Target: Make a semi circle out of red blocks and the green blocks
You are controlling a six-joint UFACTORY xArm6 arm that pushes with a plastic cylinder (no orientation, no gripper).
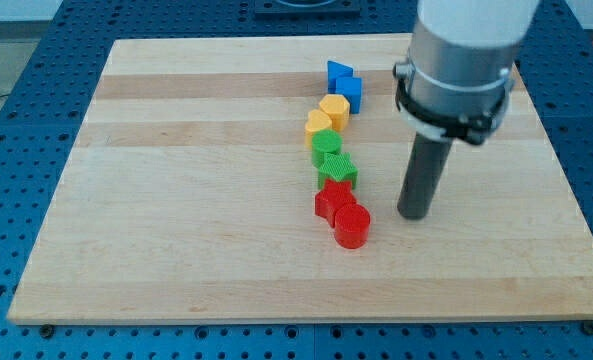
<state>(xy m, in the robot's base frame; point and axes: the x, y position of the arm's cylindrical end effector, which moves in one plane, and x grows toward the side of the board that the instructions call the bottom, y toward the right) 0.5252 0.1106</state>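
Observation:
A column of blocks runs down the middle of the wooden board [176, 200]. From the view's top: a blue triangle-like block [339, 72], a blue cube [349, 93], a yellow block [334, 110], a yellow heart [320, 124], a green block [326, 148], a second green block [337, 171], a red star [333, 201] and a red cylinder [352, 226]. The neighbours touch or nearly touch. My tip [414, 214] rests on the board to the view's right of the red star and red cylinder, a short gap away, touching no block.
The arm's grey body [461, 60] hangs over the board's upper right part. A blue perforated table [16, 150] surrounds the board on all sides.

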